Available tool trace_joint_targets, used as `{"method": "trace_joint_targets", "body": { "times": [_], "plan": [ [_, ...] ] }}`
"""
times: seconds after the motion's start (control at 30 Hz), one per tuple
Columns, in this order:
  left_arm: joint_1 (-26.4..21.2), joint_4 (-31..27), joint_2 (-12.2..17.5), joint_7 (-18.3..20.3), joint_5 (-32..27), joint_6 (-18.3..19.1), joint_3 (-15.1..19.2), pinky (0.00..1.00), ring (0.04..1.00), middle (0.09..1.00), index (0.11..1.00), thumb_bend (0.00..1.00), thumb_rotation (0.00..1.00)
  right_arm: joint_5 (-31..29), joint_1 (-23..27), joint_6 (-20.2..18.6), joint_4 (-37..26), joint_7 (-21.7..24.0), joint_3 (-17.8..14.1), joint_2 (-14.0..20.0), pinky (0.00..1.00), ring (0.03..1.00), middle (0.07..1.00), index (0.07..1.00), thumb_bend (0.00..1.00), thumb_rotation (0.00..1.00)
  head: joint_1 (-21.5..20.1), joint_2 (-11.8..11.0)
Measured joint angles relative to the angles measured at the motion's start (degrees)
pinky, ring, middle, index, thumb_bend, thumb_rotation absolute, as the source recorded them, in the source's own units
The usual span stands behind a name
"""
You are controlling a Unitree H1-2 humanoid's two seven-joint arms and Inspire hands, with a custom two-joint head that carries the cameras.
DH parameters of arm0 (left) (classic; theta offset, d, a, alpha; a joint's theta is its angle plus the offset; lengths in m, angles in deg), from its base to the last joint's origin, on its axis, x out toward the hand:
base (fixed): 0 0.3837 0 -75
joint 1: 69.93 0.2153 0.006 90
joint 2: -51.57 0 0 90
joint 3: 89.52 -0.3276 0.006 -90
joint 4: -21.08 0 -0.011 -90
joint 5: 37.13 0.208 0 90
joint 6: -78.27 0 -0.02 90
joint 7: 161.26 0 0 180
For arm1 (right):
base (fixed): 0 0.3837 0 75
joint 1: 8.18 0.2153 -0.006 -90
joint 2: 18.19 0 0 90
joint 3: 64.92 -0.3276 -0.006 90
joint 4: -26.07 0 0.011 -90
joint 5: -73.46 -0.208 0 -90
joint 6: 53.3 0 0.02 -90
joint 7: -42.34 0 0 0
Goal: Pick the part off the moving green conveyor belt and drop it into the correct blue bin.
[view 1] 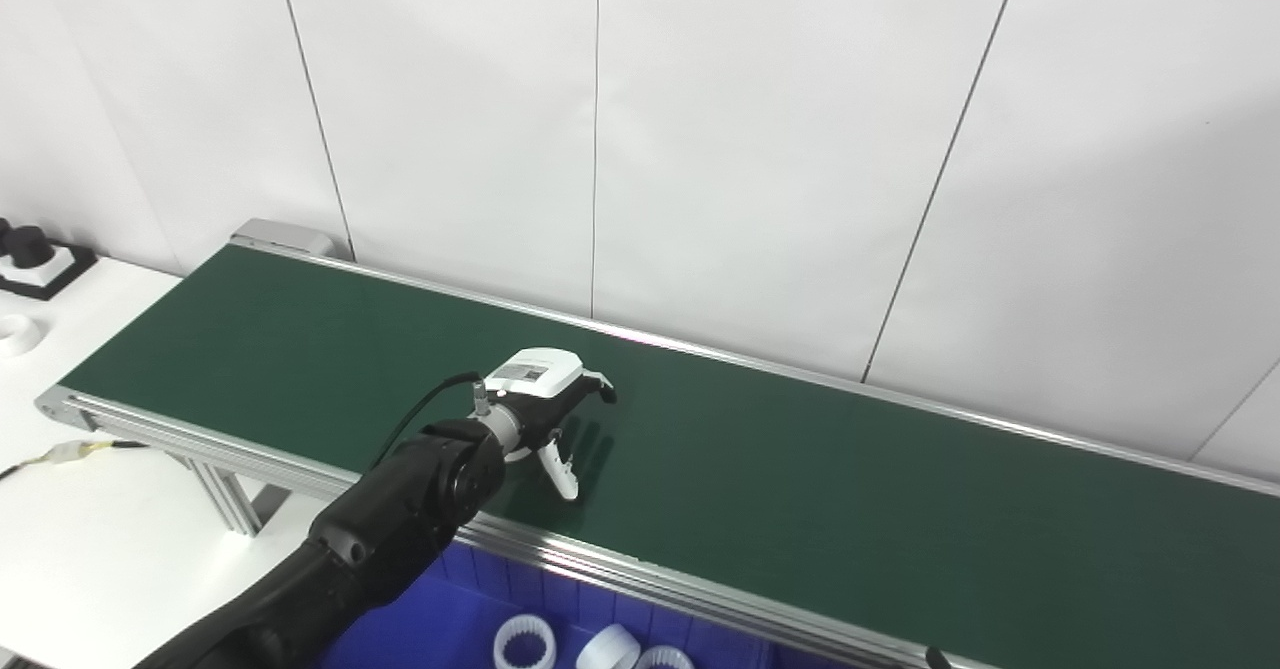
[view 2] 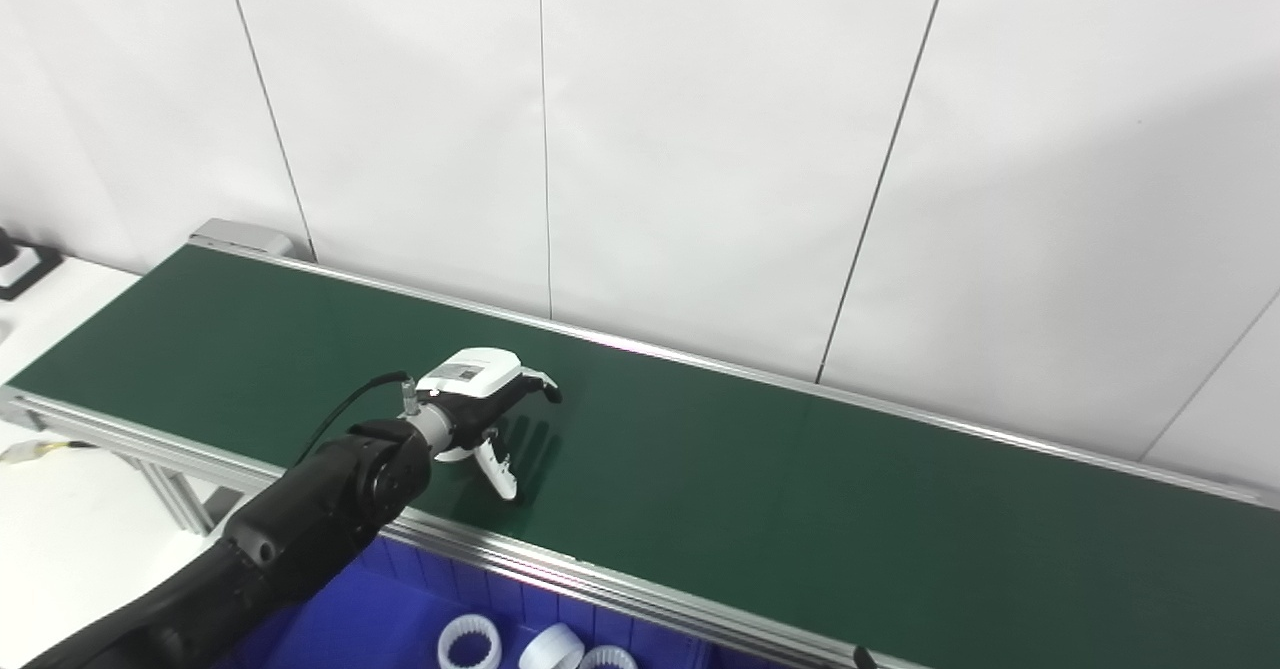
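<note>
1 robot hand (view 1: 548,411), the left, hovers spread and empty over the belt (view 1: 800,469).

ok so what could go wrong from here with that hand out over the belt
A white part shows partly under the hand on the green belt, so the open left hand may have to time its grasp on a moving target and could miss. White rings already lie in the blue bin; a wrong-type part could get mixed in.
</note>
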Motion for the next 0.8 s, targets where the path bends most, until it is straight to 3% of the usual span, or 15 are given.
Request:
{"method": "trace_joint_targets", "body": {
  "times": [0.8],
  "plan": [
    [0.0, -0.02, 0.02, 1.04, 1.07, 0.42, -0.46, 0.9, 0.849, 0.858, 0.786, 0.83, 0.0, 0.3, -0.2, 0.0, -0.76, 0.28, 0.01, 0.27, 0.75, 0.84, 0.882, 0.991, 0.5, 1.0, -0.09, 0.44]
  ]
}}
